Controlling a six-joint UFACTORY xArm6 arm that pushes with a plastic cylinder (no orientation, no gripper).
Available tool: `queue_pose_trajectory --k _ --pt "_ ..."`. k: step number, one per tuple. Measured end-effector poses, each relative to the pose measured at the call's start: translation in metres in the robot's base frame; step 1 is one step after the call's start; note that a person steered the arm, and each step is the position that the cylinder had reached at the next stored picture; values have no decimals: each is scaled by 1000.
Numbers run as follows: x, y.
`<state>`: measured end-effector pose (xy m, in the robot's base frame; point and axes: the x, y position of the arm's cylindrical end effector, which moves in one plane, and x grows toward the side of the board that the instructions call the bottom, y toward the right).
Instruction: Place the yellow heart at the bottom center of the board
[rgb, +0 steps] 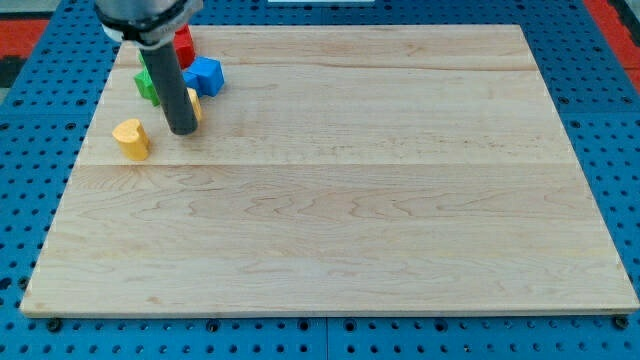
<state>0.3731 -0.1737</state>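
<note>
The yellow heart (131, 138) lies on the wooden board (340, 200) near the view's upper left. My tip (183, 131) rests on the board just to the right of the heart, with a small gap between them. The rod hides most of another yellow block (194, 105) right behind it. A blue block (205, 76), a red block (183, 43) and a green block (146, 85) cluster above the tip at the board's top left.
The board lies on a blue pegboard table (600, 60). The arm's housing (145, 15) hangs over the top left corner and hides part of the block cluster.
</note>
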Motion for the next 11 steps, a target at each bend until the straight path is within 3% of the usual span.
queue_pose_trajectory --k 2,4,5,6,7,8,9,10,11 --pt "-13 -11" --pt "-7 -93" --pt "28 -74" --pt "88 71" --pt "126 122" --pt "71 143" --pt "91 195" --pt "122 145" --pt "163 131"
